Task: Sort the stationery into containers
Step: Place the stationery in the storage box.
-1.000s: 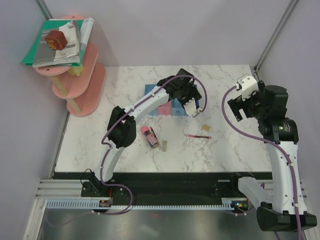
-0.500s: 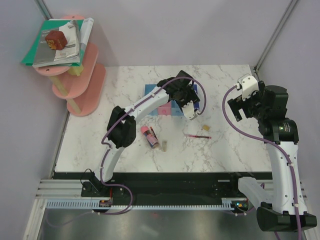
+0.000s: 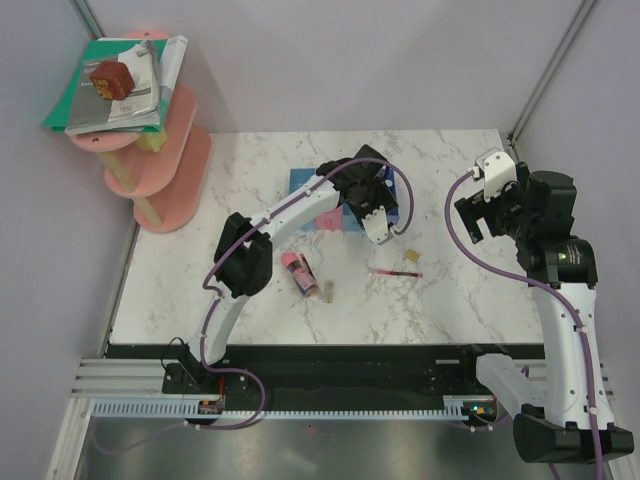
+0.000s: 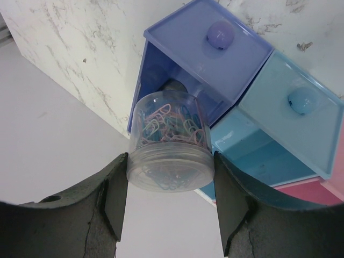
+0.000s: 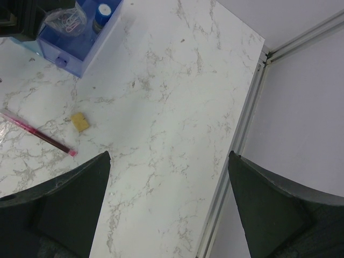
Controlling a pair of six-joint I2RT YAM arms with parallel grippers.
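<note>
Grips a clear round tub [image 4: 169, 145], crammed with pink and blue paper clips, in the left gripper [image 4: 171, 193] over the darker blue tray [image 4: 183, 45]. Shows the right gripper [image 5: 169, 207] spread wide, empty.

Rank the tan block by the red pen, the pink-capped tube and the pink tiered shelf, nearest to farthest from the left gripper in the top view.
From the left gripper, shut on the clear jar:
1. Tan block, just right of it, toward the bases.
2. Pink-capped tube, left, toward the bases.
3. Pink tiered shelf, far left.
</note>
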